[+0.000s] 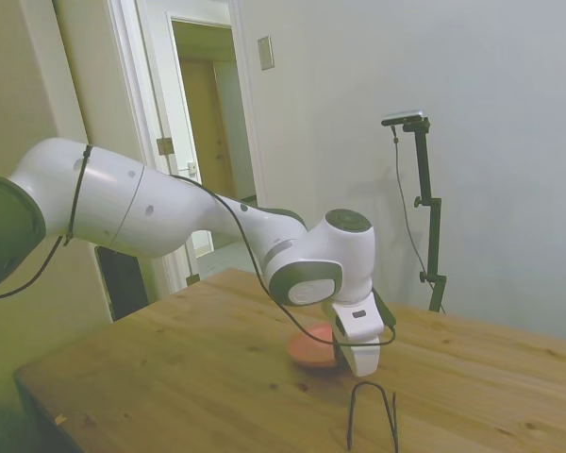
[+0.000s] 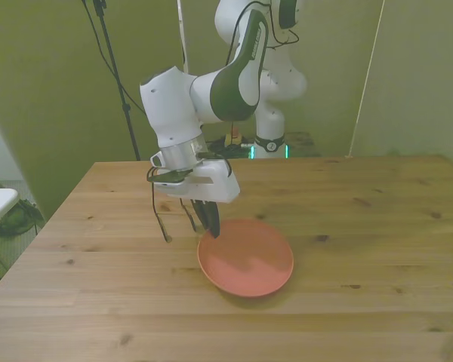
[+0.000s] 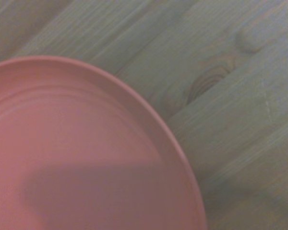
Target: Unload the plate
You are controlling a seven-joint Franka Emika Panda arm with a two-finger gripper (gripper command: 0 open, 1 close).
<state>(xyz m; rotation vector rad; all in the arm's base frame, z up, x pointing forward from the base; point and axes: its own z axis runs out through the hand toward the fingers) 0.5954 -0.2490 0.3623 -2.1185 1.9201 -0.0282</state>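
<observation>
I see the wooden tabletop (image 2: 377, 226) filling most of the front view, its planks running across the picture. Over it the white Franka arm (image 2: 211, 94) bends down from the 12 o'clock side of that view, wrist pointed at the boards.

The salmon-orange plate (image 2: 246, 258) is tilted above the tabletop, a little toward 6 o'clock from the middle of the front view. In the side view only a sliver of the plate (image 1: 311, 347) shows behind the wrist, toward 9 o'clock of the gripper body. The wrist camera gives me a blurred close look at the plate (image 3: 77, 158) with its rim curving across bare wood grain; it carries only a soft shadow.

The gripper (image 2: 210, 226) hangs at the plate's rim on its 10 o'clock side in the front view. Its dark fingers (image 2: 212, 220) read as one narrow shape, tips down at the rim, so I take them as pressed together or nearly so; whether they pinch the rim I cannot tell.

The thin black wire stand (image 1: 373, 417) stands upright on the tabletop at about 6 o'clock of the gripper in the side view, apart from the plate.
</observation>
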